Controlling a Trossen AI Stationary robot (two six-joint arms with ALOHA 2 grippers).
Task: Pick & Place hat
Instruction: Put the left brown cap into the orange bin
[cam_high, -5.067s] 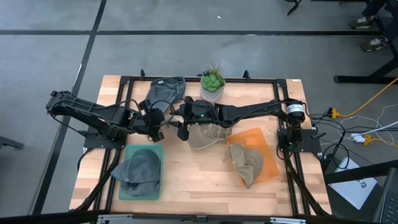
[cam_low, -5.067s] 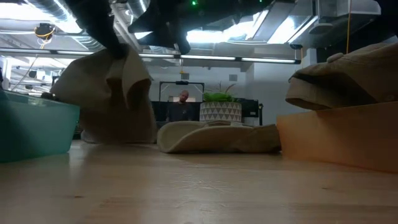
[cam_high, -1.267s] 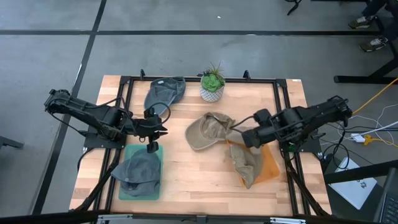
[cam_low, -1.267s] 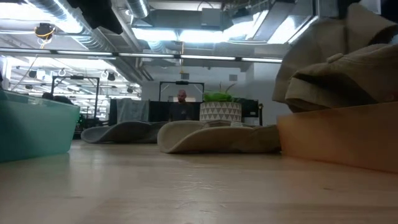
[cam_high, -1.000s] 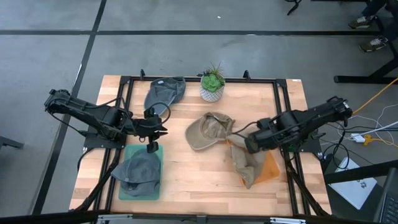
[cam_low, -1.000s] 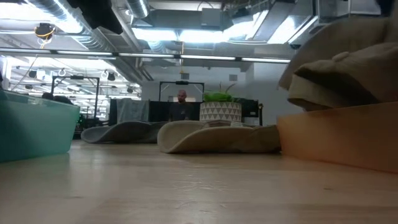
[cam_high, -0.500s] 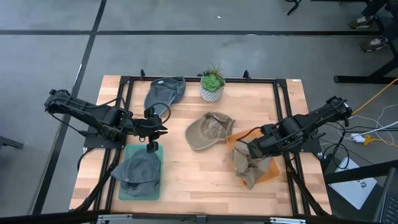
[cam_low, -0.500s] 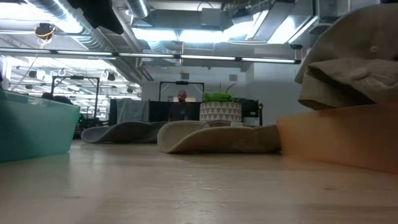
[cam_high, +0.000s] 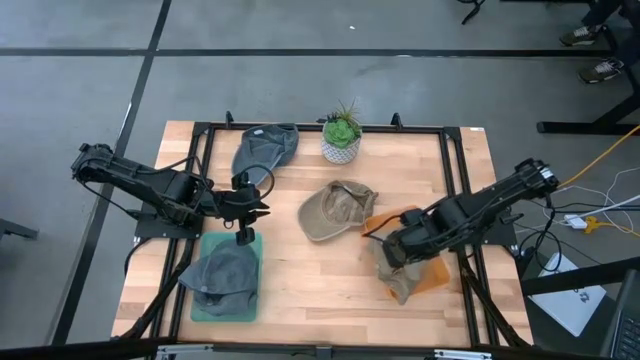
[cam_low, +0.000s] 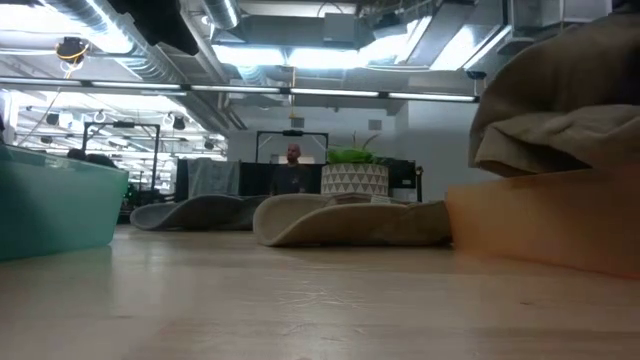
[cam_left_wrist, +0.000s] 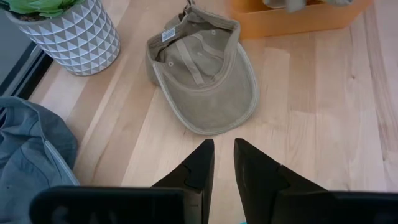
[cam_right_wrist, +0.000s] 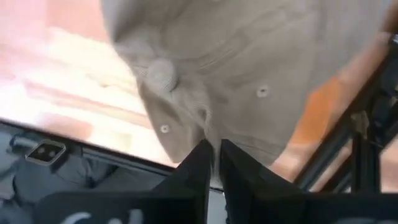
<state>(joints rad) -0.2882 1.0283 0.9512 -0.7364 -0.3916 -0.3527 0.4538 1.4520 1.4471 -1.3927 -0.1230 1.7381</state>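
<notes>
Across your wooden table (cam_high: 300, 285), the right gripper (cam_high: 388, 253) has carried a tan hat (cam_high: 398, 268) down onto the orange bin (cam_high: 432, 277), fingers nearly together, just loosening, so release looks imminent.

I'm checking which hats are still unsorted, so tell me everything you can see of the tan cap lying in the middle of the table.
The tan cap lies upside down on the bare wooden table, its hollow crown facing up and its brim flat on the wood. It looks like soft brushed cotton with a paler edge binding, inner seam tape, a small label and eyelets. It sits between the potted plant and the orange tray, close to that tray's corner. Neither tool touches it; the left tool points towards it from a short way off.
</notes>
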